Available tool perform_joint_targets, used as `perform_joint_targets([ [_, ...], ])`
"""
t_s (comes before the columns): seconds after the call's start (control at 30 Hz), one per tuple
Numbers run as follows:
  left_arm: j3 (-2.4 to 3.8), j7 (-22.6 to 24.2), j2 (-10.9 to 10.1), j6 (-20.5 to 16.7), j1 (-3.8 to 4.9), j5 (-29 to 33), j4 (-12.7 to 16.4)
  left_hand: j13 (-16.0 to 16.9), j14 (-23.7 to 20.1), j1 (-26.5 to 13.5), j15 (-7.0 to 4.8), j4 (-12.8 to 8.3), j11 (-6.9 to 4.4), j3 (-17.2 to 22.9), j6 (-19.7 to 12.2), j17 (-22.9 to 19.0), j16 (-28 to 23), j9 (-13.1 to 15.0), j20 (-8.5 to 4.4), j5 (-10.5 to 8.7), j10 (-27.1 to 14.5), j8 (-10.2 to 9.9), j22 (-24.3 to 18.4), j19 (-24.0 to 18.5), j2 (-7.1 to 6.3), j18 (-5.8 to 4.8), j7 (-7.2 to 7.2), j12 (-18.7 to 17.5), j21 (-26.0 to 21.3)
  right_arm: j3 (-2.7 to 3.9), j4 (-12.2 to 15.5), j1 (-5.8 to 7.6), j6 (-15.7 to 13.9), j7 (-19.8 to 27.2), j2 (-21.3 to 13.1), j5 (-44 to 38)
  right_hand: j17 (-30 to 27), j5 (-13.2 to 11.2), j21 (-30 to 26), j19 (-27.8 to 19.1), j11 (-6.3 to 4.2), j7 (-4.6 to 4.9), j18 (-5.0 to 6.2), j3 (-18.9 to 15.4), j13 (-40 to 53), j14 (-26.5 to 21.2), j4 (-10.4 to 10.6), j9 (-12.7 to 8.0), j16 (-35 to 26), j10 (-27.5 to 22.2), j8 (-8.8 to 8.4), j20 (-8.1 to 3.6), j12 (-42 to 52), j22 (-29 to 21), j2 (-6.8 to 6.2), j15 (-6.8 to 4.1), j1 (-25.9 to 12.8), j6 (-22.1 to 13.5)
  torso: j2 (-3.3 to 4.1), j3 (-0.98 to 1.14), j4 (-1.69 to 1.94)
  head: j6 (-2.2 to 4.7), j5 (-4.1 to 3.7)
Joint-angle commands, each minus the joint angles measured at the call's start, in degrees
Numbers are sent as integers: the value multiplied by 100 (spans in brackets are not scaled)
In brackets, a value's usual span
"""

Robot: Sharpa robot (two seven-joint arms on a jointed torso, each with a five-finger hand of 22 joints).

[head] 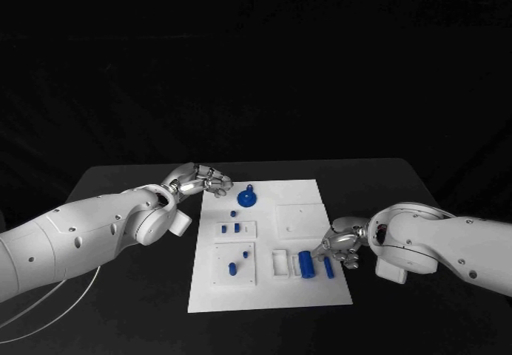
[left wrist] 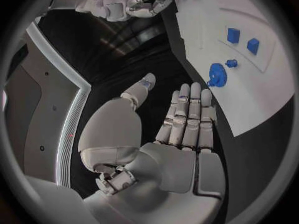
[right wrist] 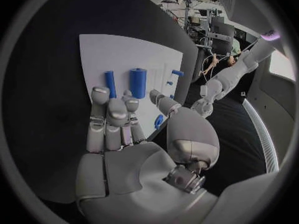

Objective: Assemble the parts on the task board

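I see the white task board (head: 304, 214) in the middle of the black bench (head: 128, 185). My left hand (head: 198, 180) hovers off the board's far left corner, fingers straight and apart, holding nothing, near the blue gear-shaped part (head: 248, 197). My right hand (head: 343, 245) sits at the board's right edge, fingers partly curled and empty, just beside the thin blue peg (head: 328, 266) and the thicker blue cylinder (head: 305, 264).

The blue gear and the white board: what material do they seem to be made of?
Blue gear: probably plastic, a matte, even blue with no metallic shine. White board: looks like a rigid plastic or painted plate, flat, matte and uniformly white; the exact material cannot be told.
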Motion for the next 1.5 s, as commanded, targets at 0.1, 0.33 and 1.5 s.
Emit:
perform_joint_targets([
  [0.1, 5, 190, 37, 158, -37, 84, -97, -20, 8, -271, 7, 35, 10, -237, -73, 36, -42, -10, 25, -21, -61, 8, -4, -5, 4, 64, -2, -3, -54, 5, 14, 0, 62, -353, 97, -117, 27, -188, 44, 93, -3, 16, 124, 23, 17, 52, 133, 27, 29, 33, -41, -141, 42, 125, -82, -6, -216, 55, -155, -28, -8, -38, -9],
  [0.33, -8, 228, 105, 250, -65, 162, -139, -49, -6, -939, 9, 329, 14, -555, -123, 76, -95, -25, 26, -24, -93, -8, -33, -8, 76, 87, 5, -7, -145, -31, -131, -64, 149, -441, 358, -244, 68, -206, 94, 85, -29, -15, 124, -85, 36, 48, 289, 93, 50, 31, -10, -172, 61, 127, -138, -33, -527, 125, -227, -68, 2, -172, 1],
  [1.5, -13, 141, 27, 460, -64, 178, 58, -123, -58, -1308, 24, 891, 33, -600, -276, 236, -228, -21, 46, -20, -177, -7, 59, -72, 44, 146, 35, 5, -298, -103, -666, -483, 385, -563, 943, -951, 125, -205, 173, 12, -56, -43, 124, -360, 64, 31, 80, 200, 52, 6, -23, -207, 69, 120, -5, -61, -684, 139, -265, -126, 25, -481, 122],
])
